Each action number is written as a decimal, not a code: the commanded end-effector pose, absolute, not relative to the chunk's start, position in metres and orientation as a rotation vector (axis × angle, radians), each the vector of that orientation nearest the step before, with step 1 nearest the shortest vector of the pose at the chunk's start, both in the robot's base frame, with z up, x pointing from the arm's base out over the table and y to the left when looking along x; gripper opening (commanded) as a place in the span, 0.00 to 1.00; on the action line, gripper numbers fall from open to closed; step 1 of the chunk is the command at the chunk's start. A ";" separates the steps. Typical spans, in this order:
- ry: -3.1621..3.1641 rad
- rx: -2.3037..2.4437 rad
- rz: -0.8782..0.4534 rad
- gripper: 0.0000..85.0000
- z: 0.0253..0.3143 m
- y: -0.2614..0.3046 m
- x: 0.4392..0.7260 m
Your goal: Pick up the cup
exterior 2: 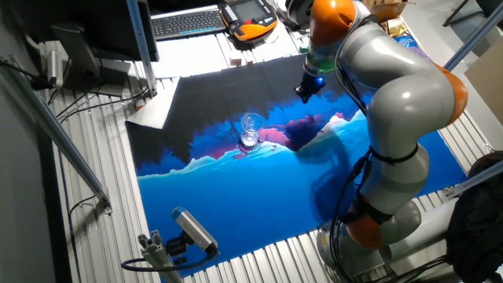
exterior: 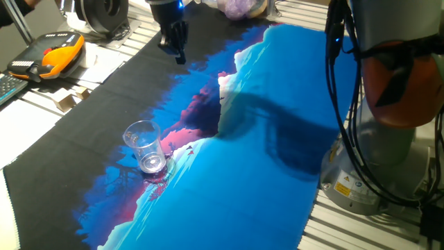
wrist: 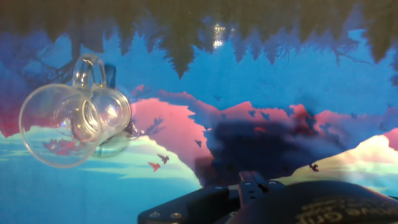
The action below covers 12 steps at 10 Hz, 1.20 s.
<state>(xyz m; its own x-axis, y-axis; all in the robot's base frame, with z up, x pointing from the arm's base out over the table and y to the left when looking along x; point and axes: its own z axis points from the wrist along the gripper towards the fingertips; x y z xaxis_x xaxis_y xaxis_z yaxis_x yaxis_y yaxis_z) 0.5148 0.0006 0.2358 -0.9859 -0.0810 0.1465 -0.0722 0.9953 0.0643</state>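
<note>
The cup [exterior: 146,146] is small, clear plastic and stands upright on the blue and pink printed mat [exterior: 277,139], near its black part. It also shows in the other fixed view [exterior 2: 251,130] and at the left of the hand view [wrist: 74,124]. My gripper [exterior: 176,47] hangs above the black far part of the mat, well apart from the cup and holding nothing; it also shows in the other fixed view [exterior 2: 305,88]. Its dark fingers are closed together. The hand view shows only the dark gripper body [wrist: 261,202] at the bottom edge.
An orange and black teach pendant [exterior: 52,55] lies off the mat at the far left, by a small cardboard piece [exterior: 69,97]. The arm's base and cables [exterior: 378,146] stand at the right. A keyboard [exterior 2: 185,22] and a camera mount [exterior 2: 192,232] flank the mat.
</note>
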 end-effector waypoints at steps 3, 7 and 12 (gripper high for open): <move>-2.959 0.055 -0.124 0.20 0.239 0.016 0.519; -2.946 0.099 -0.087 0.60 0.233 0.070 0.531; -2.982 0.060 -0.113 0.60 0.196 0.121 0.523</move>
